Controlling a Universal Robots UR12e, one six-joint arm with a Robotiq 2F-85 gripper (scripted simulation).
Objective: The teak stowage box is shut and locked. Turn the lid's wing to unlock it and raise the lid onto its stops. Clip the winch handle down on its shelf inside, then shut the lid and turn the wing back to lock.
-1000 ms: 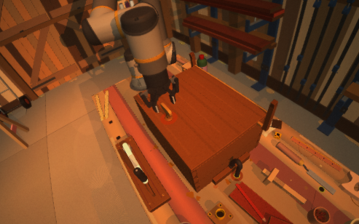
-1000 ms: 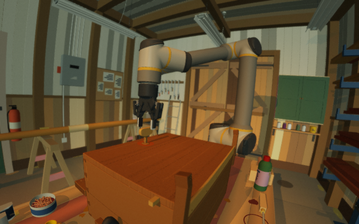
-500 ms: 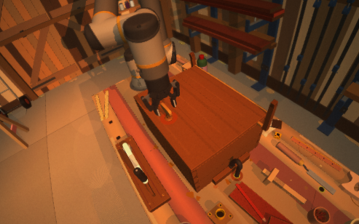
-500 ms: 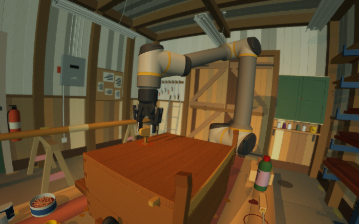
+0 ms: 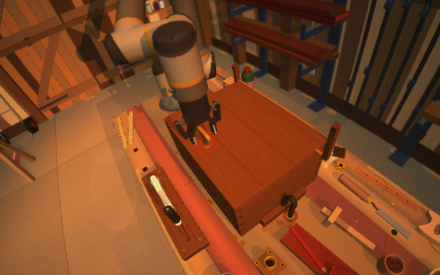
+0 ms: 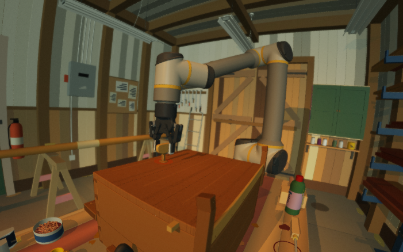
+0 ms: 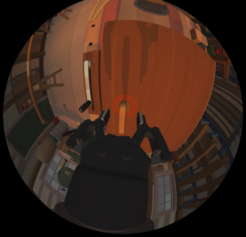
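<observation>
My gripper [image 5: 202, 134] [image 6: 165, 147] [image 7: 122, 119] hangs straight down over the near-front edge of the teak box's lid [image 5: 251, 143] [image 6: 178, 184] [image 7: 160, 82]. The lid lies flat and closed. The brass wing [image 5: 205, 136] [image 6: 162, 150] [image 7: 122, 117] stands on a red ring on the lid, between my fingers. The winch handle [image 5: 166, 201] [image 7: 87, 82], pale with a black knob, lies on a wooden tray on the bench beside the box. My gripper is open and holds nothing.
A long red-brown spar [image 5: 184, 178] lies along the bench between the box and the tray. A green bottle [image 5: 247, 76] [image 6: 295, 195] stands behind the box. Tools and a saw [image 5: 376, 201] lie to the right. Two lid stops [image 5: 332, 140] [image 6: 204, 219] rise at the box's far side.
</observation>
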